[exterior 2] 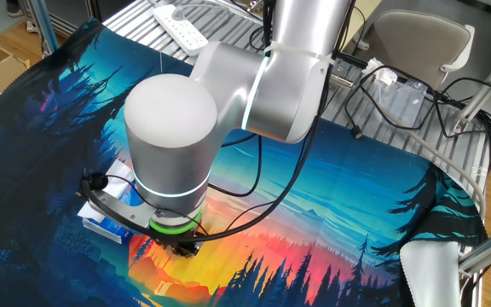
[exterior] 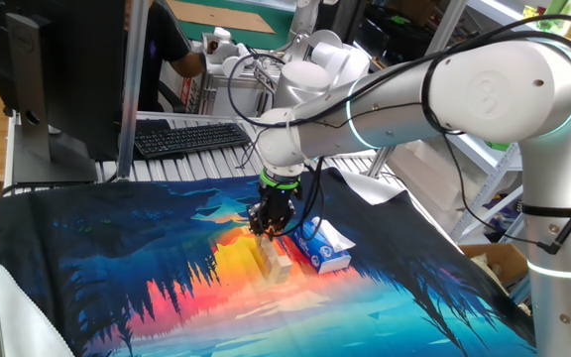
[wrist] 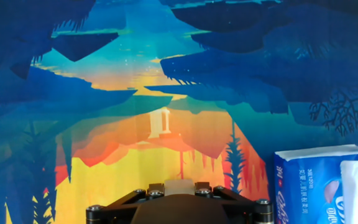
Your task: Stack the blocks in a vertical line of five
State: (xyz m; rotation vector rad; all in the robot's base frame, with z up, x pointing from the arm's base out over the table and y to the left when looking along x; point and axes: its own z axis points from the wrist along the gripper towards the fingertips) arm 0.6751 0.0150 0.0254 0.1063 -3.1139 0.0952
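The gripper (exterior: 269,230) points straight down over the orange middle of the printed cloth (exterior: 117,258) that covers the desk, low enough that its fingers reach the cloth's level. In the hand view a pale wooden block (wrist: 180,186) shows just above the dark gripper body, seemingly between the fingers; whether they have clamped on it or merely stand either side cannot be told, since the arm hides the tips in the other fixed view and they are too small in the first. The other blocks (exterior: 272,262) lie as a short pale row just on the near side of the gripper, touching or nearly so, with the blue-and-white box (exterior: 323,248) just to their right. No stack is visible yet, so the task looks to be at an early stage, probably the first pick. To do it well, I would judge the fingers should close squarely on two opposite faces, centred, then lift straight up without nudging the neighbouring row, which sits close enough to be knocked askew.
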